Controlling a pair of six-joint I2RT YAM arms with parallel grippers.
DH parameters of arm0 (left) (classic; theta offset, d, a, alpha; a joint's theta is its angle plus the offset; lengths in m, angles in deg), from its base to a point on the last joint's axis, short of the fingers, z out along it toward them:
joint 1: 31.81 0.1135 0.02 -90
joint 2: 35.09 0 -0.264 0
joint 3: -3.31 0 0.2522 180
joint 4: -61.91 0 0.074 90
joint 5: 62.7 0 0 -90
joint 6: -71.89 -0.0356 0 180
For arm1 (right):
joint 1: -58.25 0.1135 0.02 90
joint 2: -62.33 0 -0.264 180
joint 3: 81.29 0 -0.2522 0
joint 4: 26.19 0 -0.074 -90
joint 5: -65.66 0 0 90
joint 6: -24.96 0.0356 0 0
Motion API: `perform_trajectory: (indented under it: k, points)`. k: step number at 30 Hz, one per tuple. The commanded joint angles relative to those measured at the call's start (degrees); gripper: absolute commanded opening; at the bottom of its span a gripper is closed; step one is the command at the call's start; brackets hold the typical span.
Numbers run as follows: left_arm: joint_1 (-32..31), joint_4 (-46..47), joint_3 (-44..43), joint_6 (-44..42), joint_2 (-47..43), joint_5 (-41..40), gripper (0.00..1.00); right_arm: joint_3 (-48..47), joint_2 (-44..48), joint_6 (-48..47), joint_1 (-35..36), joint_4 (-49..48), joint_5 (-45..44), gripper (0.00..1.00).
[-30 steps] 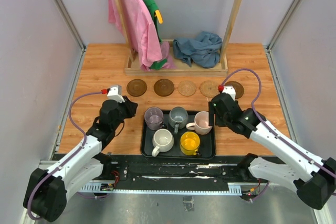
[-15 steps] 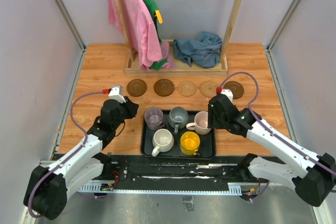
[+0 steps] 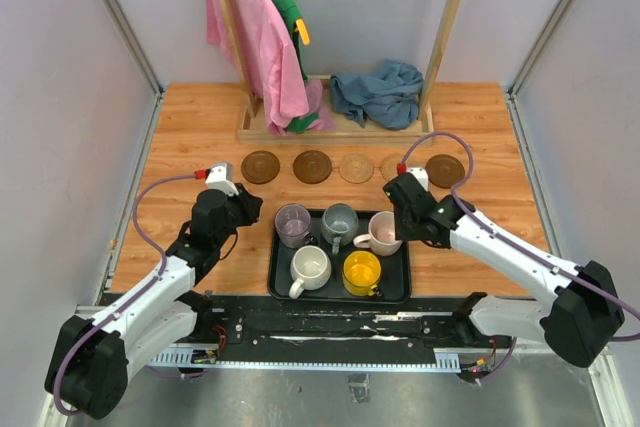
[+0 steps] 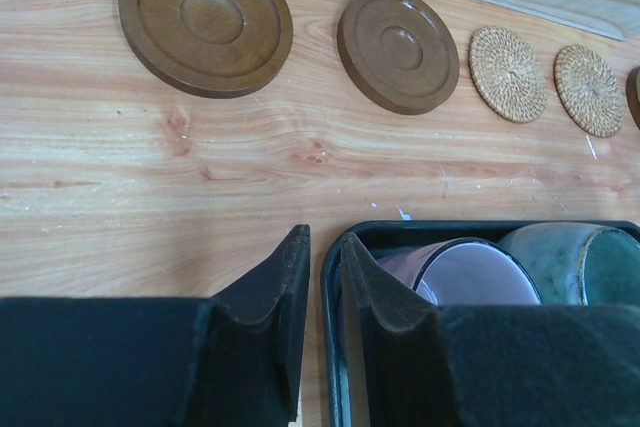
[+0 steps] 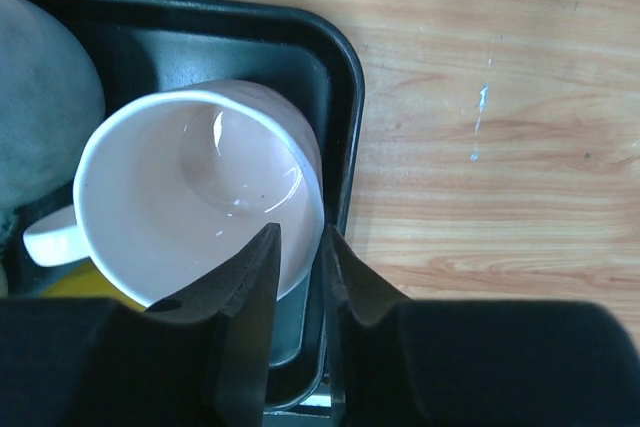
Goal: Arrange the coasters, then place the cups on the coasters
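Since last frame my right gripper slid left, jaws pinching pink cup wall: first cup looks gripped, coasters ready. Left gripper narrowly apart, empty.

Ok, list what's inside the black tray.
Five mugs: purple mug, grey-blue mug and pink mug at the back, cream-white mug and yellow mug in front. The right gripper pinches the pink mug's wall, covering part of its rim. The tray floor beneath the mugs is hidden.
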Motion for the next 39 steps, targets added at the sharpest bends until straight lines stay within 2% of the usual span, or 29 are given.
perform_trajectory:
  k: [1, 4, 11, 16, 22, 29, 32, 36, 39]
  points:
    - [-0.2, 1.3, -1.5, -0.4, 0.1, -1.1, 0.23, -3.8, -2.6, -4.8, 0.7, -0.6, -4.1, 0.22]
    - [-0.3, 1.7, -1.5, -0.5, 0.3, -1.3, 0.23, -4.7, -4.2, -10.0, 0.6, -1.7, -6.0, 0.15]
    - [-0.3, 2.3, -1.4, -0.7, 1.0, -1.9, 0.23, -3.8, -6.9, -24.0, -0.4, -8.7, -8.9, 0.1]
    - [-0.2, 2.2, -1.5, -0.9, 1.0, -2.6, 0.23, -3.9, -9.1, -26.4, -3.6, -13.3, -5.4, 0.1]
    - [-0.3, 2.1, -1.5, -1.4, 0.9, -3.6, 0.23, -2.7, -9.7, -30.7, -4.4, -20.3, 0.4, 0.13]
    - [-0.2, 2.2, -1.7, -1.7, 1.3, -4.2, 0.23, -6.0, -13.8, -33.0, -5.2, -24.4, 5.5, 0.14]
    - [-0.3, 1.9, -1.8, -1.9, 0.9, -4.4, 0.23, -7.6, -15.4, -33.2, -5.2, -25.0, 8.4, 0.16]
    - [-0.2, 1.0, -1.8, -1.9, -0.1, -4.8, 0.23, -8.6, -14.9, -32.0, -5.1, -24.1, 10.2, 0.31]
    - [-0.3, 0.7, -1.6, -2.0, -0.8, -4.9, 0.23, -8.3, -11.2, -30.5, -3.9, -22.6, 7.6, 0.36]
